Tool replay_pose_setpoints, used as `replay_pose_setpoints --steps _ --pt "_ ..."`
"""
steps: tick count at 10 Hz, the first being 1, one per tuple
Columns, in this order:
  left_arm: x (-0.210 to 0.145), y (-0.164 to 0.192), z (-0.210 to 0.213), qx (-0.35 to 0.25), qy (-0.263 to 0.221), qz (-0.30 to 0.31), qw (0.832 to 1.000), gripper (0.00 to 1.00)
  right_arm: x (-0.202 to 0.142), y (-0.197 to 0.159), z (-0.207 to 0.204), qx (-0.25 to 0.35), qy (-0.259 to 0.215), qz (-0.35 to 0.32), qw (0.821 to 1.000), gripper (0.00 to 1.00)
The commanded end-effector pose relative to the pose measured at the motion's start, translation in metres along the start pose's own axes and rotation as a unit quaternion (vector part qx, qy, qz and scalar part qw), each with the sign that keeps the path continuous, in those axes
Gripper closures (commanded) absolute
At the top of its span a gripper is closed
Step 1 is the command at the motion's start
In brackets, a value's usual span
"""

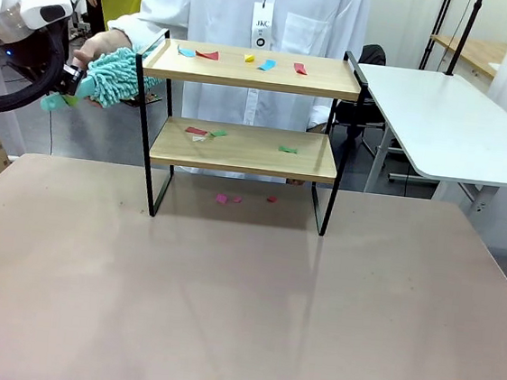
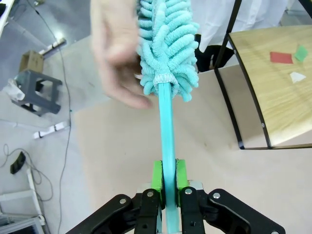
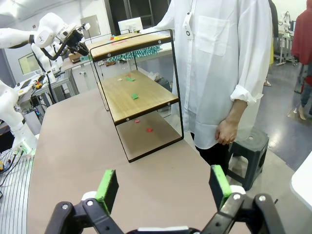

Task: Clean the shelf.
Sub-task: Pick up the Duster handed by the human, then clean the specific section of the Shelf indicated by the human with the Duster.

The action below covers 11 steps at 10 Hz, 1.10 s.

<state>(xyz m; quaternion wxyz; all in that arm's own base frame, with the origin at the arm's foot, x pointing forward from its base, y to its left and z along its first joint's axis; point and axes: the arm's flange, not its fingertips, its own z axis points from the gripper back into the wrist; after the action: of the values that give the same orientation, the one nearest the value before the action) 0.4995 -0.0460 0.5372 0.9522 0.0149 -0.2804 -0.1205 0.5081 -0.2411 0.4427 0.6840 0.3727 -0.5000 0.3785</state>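
Observation:
The shelf point(image 1: 244, 148) stands at the table's far middle, with coloured paper scraps point(image 1: 265, 64) on its top board, more on the lower board and some on the table beneath. My left gripper point(image 1: 66, 78) hovers left of the shelf's top board, shut on the teal handle of a fluffy teal duster point(image 1: 116, 76). In the left wrist view the green pads point(image 2: 157, 175) clamp the handle, the duster point(image 2: 168, 44) points away, and the person's hand point(image 2: 119, 53) touches its head. My right gripper point(image 3: 163, 187) is open, well back from the shelf point(image 3: 136, 95).
A person in a white coat point(image 1: 253, 18) stands behind the shelf. A white table point(image 1: 451, 120) sits at the right rear, a dark stool point(image 3: 248, 151) beside the person. The beige tabletop point(image 1: 241, 307) spreads in front of the shelf.

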Motion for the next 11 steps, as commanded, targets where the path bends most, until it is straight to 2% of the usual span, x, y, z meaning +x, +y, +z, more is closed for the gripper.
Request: replay_pose_setpoints --steps 1,6,7,10,11 --pt "0.0 -0.001 0.001 -0.001 -0.001 -0.004 1.0 1.0 0.002 0.001 -0.001 0.001 0.002 0.003 1.0 0.0" --pt "0.0 -0.001 0.001 -0.001 -0.001 -0.004 1.0 1.0 0.002 0.001 -0.001 0.001 0.002 0.003 1.0 0.0" --pt "0.0 -0.002 -0.002 -0.002 0.002 -0.002 1.0 0.87 0.002 0.001 -0.001 0.001 0.002 0.003 1.0 0.0" --pt "-0.01 0.026 0.065 0.017 0.103 -0.097 0.99 0.87 0.002 0.001 -0.001 0.001 0.002 0.003 1.0 0.0" --pt "-0.013 0.026 0.09 0.024 0.139 -0.141 0.98 0.87 0.002 0.001 -0.001 0.001 0.002 0.003 1.0 0.0"
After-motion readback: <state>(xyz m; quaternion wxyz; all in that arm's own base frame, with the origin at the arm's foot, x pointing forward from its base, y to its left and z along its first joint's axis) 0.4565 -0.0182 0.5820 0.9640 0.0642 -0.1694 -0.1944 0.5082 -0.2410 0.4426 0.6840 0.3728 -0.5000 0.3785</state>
